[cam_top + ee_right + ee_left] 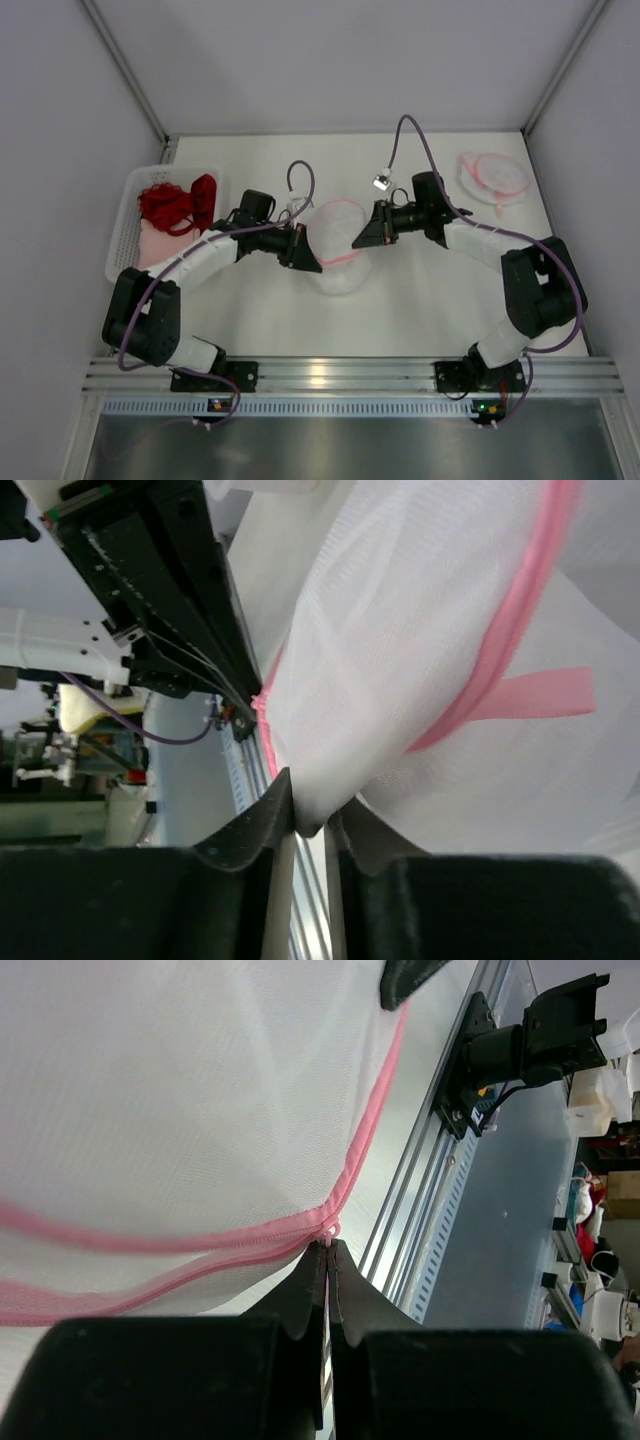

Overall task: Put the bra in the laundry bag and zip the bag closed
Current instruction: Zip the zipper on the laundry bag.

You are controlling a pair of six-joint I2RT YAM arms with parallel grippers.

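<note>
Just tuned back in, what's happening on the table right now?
Both arms hold the white mesh laundry bag between them at mid-table. The left gripper is shut on the end of its pink zipper, apparently at the pull; the right gripper pinches the mesh on the opposite side. A red bra lies in the white basket on the left, not in the bag. A second bag lies at far right.

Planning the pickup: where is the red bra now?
Top view: the red bra lies in the white basket at the table's left edge, just left of the left arm, apart from the laundry bag.
</note>
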